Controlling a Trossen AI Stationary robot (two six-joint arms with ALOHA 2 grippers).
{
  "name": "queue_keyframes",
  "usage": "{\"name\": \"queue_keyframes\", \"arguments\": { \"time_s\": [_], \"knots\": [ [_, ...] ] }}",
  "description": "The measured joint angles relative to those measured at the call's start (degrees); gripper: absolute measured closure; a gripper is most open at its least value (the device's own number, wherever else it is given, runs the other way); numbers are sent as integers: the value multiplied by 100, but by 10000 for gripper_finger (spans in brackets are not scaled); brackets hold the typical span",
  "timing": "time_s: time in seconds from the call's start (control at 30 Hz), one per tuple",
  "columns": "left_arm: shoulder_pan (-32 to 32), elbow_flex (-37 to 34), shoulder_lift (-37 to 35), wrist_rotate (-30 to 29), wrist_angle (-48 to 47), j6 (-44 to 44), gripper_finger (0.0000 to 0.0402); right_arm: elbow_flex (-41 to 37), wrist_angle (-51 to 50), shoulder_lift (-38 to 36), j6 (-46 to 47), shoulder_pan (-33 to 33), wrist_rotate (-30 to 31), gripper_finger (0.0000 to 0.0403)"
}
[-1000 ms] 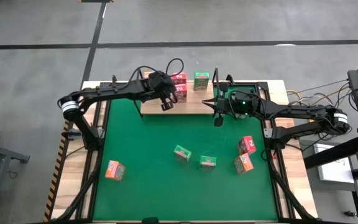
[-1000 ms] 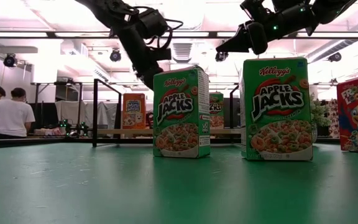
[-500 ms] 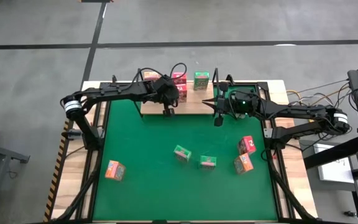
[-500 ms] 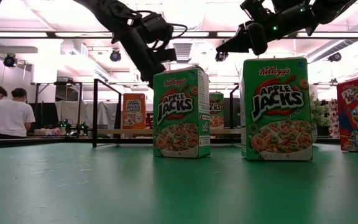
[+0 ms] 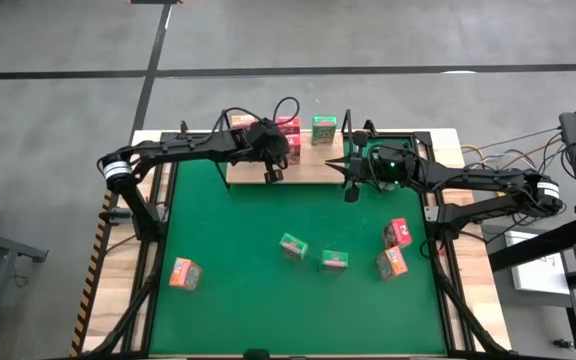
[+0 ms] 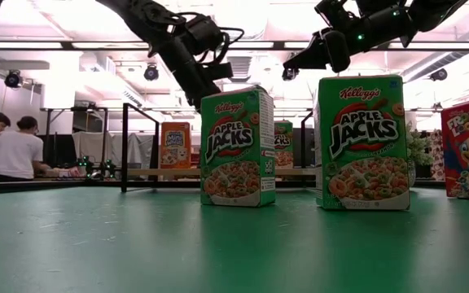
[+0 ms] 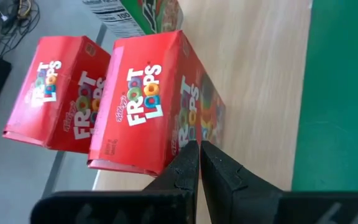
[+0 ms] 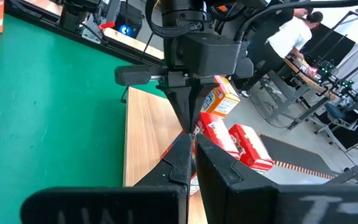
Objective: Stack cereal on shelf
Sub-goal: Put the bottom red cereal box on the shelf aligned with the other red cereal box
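Two glossy red cartons (image 7: 148,112), pale wood-grain shelf (image 7: 260,74)

One camera looks straight down on the flat light wooden shelf (image 5: 298,165); another sits at surface level, facing it across the green mat (image 6: 218,244). Both wrist cameras view that shelf (image 7: 260,74) closely
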Motion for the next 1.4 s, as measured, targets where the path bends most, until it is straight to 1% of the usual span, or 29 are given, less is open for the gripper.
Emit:
{"name": "queue_keyframes", "arguments": {
  "time_s": [0.37, 0.6, 0.97, 1.1, 1.2, 1.33, 1.4],
  "knots": [
    [5, 0, 0, 2, 4, 0, 402, 0, 4, 0, -20, 0, 0, 390],
    [11, 0, 0, 2, -715, 76, 402, 0, 4, 0, -24, 0, 0, 390],
    [101, 0, 4, 4, -130, 97, 402, 0, 17, 0, -26, 0, 0, 390],
    [101, 0, 6, 6, -161, 89, 402, 0, 17, 0, -26, 0, 0, 390],
    [57, 0, 2, 6, -287, 45, 402, 0, 17, 0, -48, 0, 0, 390],
    [-20, -4, -162, -6, -811, 1, 402, 0, 17, 0, -48, 0, 0, 390],
    [-19, -4, -232, -238, -917, -25, 402, 0, 19, 0, -55, 0, 0, 390]
  ]
}}
